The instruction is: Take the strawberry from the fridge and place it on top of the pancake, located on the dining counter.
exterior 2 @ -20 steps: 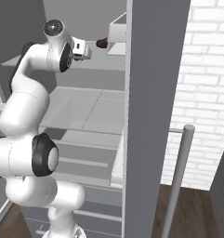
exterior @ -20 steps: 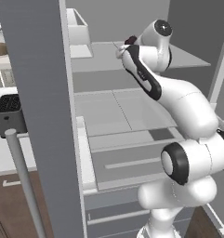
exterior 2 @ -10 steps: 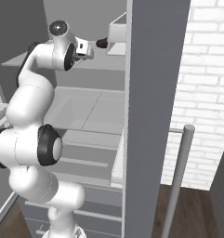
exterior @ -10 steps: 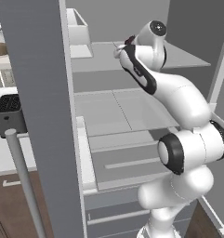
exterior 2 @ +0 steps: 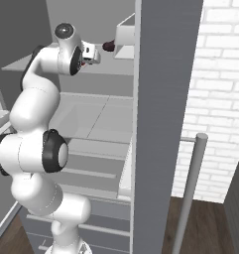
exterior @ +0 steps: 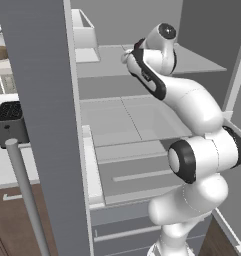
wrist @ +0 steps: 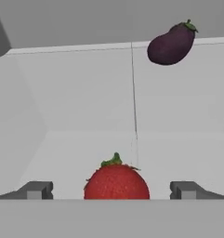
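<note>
Jaws wide apart, the strawberry [wrist: 116, 181] between them, not gripped.

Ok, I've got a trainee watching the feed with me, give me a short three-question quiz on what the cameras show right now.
1. True or false: the fingers are closed on the strawberry.
2. In the hand view, which lies farther from the camera: A) the strawberry, B) the eggplant, C) both equally far?
3. Fill in: in the hand view the strawberry sits ______ the two fingers.

Key
1. False. The fingers stand wide apart, one on each side, clear of the fruit.
2. B. The dark purple eggplant lies farther back on the fridge shelf.
3. Between.
</note>
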You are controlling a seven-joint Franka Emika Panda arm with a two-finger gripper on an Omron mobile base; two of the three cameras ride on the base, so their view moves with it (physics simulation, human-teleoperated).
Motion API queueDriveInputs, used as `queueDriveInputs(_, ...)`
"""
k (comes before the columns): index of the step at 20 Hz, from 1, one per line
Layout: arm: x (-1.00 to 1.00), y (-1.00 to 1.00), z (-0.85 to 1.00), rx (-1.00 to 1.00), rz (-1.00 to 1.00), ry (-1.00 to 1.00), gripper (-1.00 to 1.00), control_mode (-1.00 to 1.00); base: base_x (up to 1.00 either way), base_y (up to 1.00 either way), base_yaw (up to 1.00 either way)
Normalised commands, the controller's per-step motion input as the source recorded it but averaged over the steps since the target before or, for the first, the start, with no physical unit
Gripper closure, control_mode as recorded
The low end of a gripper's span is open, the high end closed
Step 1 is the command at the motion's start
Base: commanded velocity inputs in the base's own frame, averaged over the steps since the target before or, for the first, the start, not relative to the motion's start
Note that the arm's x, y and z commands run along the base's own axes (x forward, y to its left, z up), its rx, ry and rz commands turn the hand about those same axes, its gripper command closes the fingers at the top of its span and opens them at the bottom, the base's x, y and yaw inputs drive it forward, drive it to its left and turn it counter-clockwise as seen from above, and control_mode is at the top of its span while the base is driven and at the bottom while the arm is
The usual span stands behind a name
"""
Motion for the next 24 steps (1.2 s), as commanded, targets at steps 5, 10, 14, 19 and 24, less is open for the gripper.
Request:
queueDriveInputs(5,0.13,0.07,-0.22,0.00,0.00,0.00,1.00,-1.00,0.00,0.00,0.00)
queueDriveInputs(10,0.00,0.01,-0.19,0.00,0.00,0.00,1.00,-1.00,0.00,0.00,0.00)
queueDriveInputs(14,-0.23,0.12,-0.08,0.00,0.00,-0.08,1.00,-1.00,0.00,0.00,0.00)
queueDriveInputs(19,-0.98,0.11,0.19,-0.01,0.00,-0.33,1.00,-1.00,0.00,0.00,0.00)
queueDriveInputs(24,-1.00,0.01,0.21,0.01,0.00,-0.16,1.00,-1.00,0.00,0.00,0.00)
